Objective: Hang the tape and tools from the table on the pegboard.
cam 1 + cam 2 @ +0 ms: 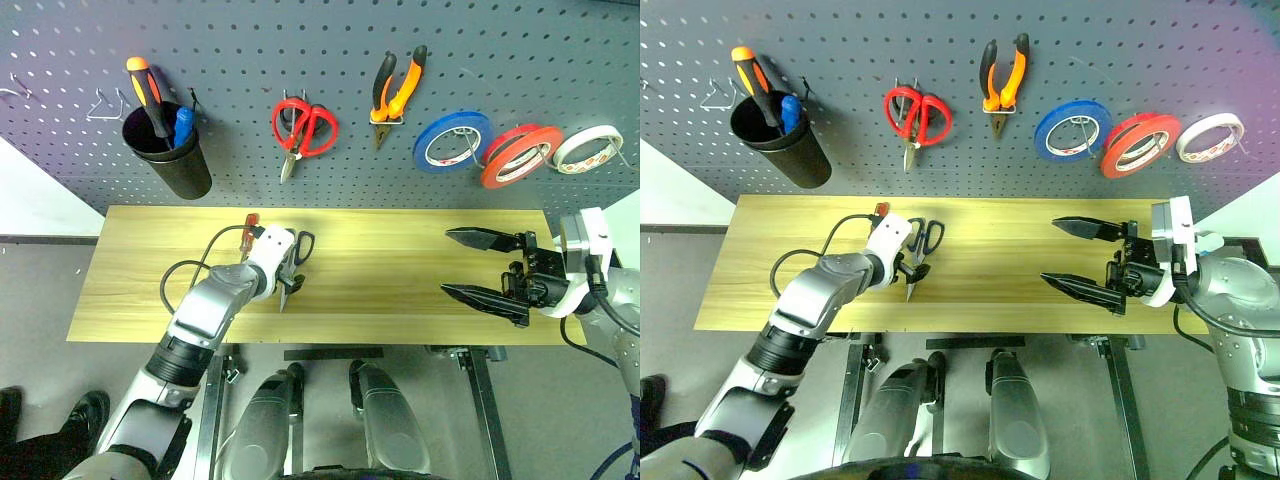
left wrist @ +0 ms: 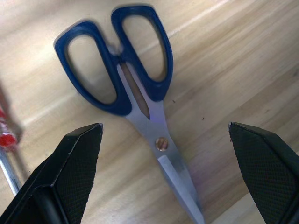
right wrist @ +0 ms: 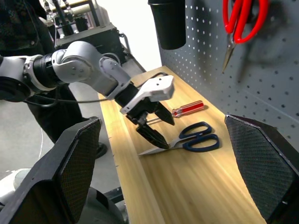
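While both end effectors gape empty | table: one scissors, one screwdriver

So the tabletop is a long light wood slab with visible grain, mostly bare. Just two things lying flat on it, both toward the robot's left end: blue-handled scissors, blades shut with the tips pointing at the front edge, and a red-handled screwdriver just beside them, closer to the back edge.
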You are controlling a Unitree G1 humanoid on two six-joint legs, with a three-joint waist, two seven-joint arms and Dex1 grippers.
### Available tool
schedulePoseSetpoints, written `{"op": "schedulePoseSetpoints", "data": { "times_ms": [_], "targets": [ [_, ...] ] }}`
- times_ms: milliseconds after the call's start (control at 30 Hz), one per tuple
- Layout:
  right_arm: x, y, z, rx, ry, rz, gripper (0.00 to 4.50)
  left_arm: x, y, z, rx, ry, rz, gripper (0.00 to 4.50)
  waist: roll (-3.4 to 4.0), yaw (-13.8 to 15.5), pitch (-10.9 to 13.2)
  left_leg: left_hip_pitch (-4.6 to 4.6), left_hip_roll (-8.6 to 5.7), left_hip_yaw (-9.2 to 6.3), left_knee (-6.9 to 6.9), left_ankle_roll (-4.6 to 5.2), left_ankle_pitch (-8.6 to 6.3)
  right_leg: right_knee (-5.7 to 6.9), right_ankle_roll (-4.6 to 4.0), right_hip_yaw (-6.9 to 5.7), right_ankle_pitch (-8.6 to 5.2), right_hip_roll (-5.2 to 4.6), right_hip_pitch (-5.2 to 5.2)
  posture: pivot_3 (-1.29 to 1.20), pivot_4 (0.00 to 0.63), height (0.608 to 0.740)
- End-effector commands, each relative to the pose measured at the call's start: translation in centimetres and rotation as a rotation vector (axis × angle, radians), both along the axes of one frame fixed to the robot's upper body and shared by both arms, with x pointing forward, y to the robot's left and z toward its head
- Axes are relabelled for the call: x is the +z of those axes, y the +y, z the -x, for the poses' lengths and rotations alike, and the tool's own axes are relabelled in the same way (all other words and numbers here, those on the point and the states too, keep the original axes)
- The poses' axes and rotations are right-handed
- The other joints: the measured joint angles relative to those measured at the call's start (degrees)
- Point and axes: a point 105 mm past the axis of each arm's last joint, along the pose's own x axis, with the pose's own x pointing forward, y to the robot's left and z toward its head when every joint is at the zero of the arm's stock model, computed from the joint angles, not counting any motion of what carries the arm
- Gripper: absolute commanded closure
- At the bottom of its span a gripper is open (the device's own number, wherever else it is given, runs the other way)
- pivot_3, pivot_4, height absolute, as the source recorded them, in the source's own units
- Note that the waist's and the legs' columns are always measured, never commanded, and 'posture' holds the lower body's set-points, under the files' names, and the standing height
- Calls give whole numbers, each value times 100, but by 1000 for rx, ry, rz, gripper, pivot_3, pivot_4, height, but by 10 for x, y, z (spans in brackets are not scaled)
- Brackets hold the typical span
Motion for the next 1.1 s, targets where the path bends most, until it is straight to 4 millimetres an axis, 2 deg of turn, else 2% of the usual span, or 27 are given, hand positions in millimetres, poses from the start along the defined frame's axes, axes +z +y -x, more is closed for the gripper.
{"op": "schedulePoseSetpoints", "data": {
  "times_ms": [33, 233, 467, 733, 1100],
  "targets": [
    [4, 4, 2, 9, -12, -13, 40, 5, 2, -8, 60, -40, -84, 0, -3, -2, 47, -1, 0, 0, 1, 0, 0, 0, 2, 0, 1, 0, -1, -186, 403, 718],
    [5, 4, 2, -4, -6, -11, 40, 1, 0, -19, 157, -28, -130, 0, -6, -3, 162, -13, 0, 0, 2, 1, 0, 2, 5, -1, 3, 0, -13, -200, 427, 718],
    [6, 4, 3, -15, -8, -12, 40, -4, -7, -16, 232, 75, -111, 0, -12, -4, 215, -22, 0, 3, 5, 0, 0, 6, 10, -2, 5, 1, -25, -212, 430, 718],
    [3, 3, 2, -33, -3, -9, 40, 3, -4, -13, 272, 50, -223, 0, -12, -11, 216, -21, 0, 7, 7, -2, -1, 12, 15, -2, 7, 2, -25, -220, 425, 718],
    [3, 5, 0, -46, -20, 0, 40, -3, -11, -11, 288, 108, -194, 0, -12, -6, 216, -21, -1, 8, 10, -3, -1, 13, 19, -2, 9, 3, -24, -225, 412, 718]
  ]
}}
